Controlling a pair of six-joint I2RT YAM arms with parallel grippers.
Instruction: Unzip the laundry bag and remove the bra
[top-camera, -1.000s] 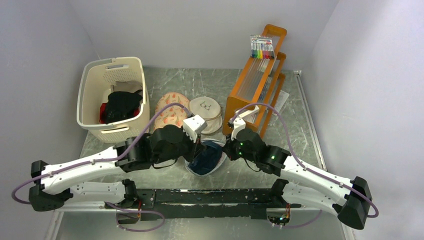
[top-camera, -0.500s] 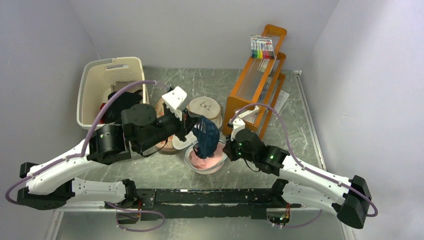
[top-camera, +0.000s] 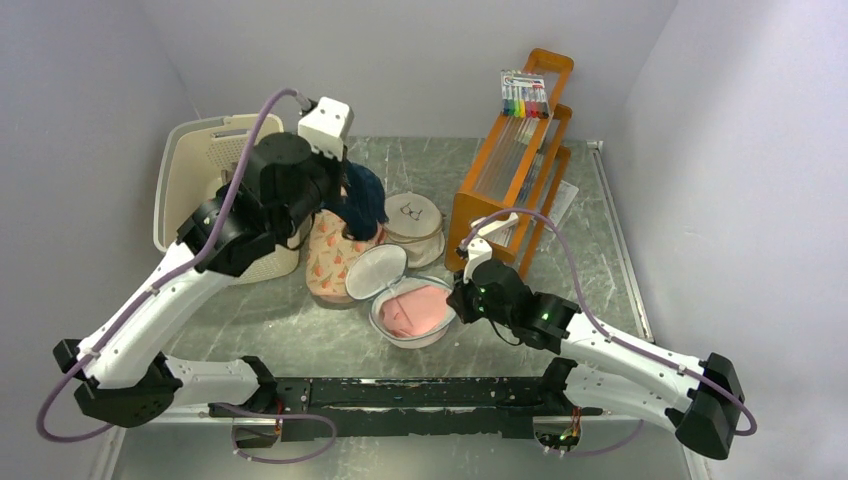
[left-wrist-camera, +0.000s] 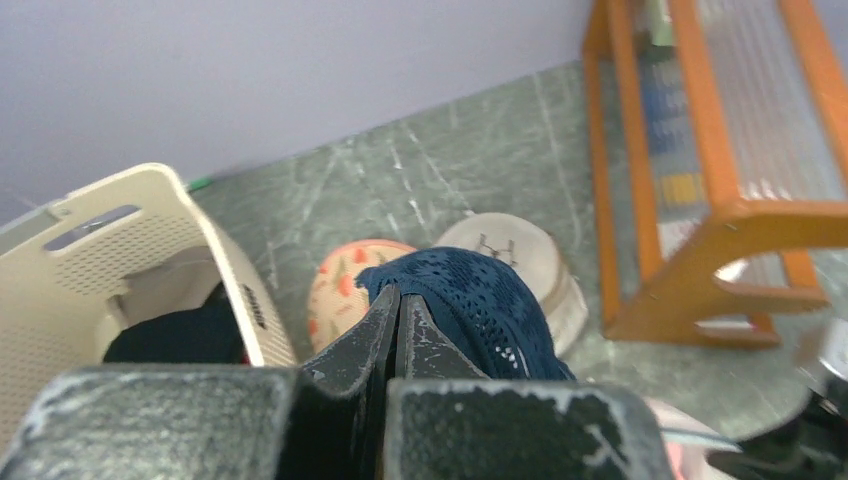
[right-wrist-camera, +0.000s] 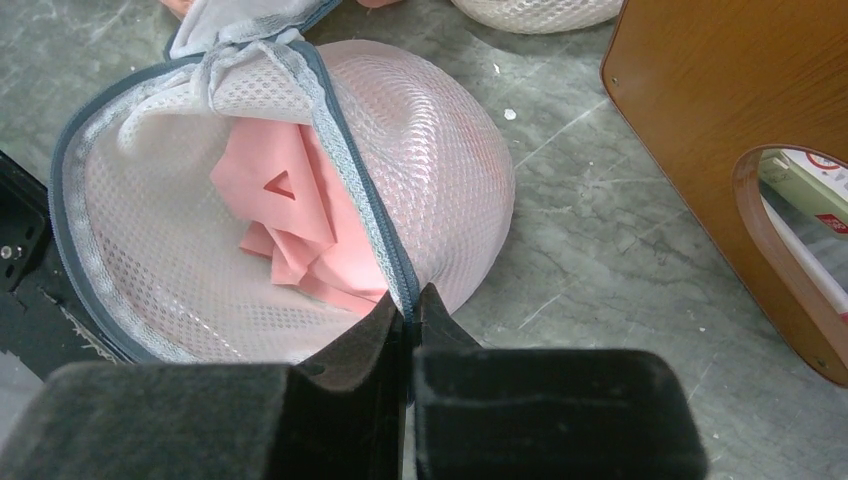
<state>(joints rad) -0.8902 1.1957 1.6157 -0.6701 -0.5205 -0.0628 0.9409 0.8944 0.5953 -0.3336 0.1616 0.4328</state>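
The laundry bag (top-camera: 392, 325) lies on the table (top-camera: 300, 335) in front of the arms, unzipped, its round mesh lid folded back toward the far left and its grey zipper rim gaping. Inside it shows a pink cloth (top-camera: 420, 310). The right tool (top-camera: 458, 299) is low at the bag's right edge; in the right wrist view its two fingers are pressed together on the grey rim (right-wrist-camera: 352, 195) of the bag, the mesh dome bulging just beyond them and the pink cloth tucked against the inner wall. The bra (top-camera: 362, 198) – navy, lacy – is out of the bag and up in the air, hanging from the left tool (top-camera: 338, 205), which is raised high over the far left part of the table. In the left wrist view the fingers of that tool are clamped shut on a fold of the navy lace (left-wrist-camera: 470, 305), with the fabric draping down and away from the tips. Below the bra sit a peach bag (top-camera: 328, 258) with an orange pattern and, to its right, a beige bag (top-camera: 412, 215) with a glasses print – both zipped and apart from the open bag. A cream basket (top-camera: 215, 140) holding dark clothes stands at the far left, partly hidden by the left arm, and an orange rack (top-camera: 510, 170) stands at the far right.
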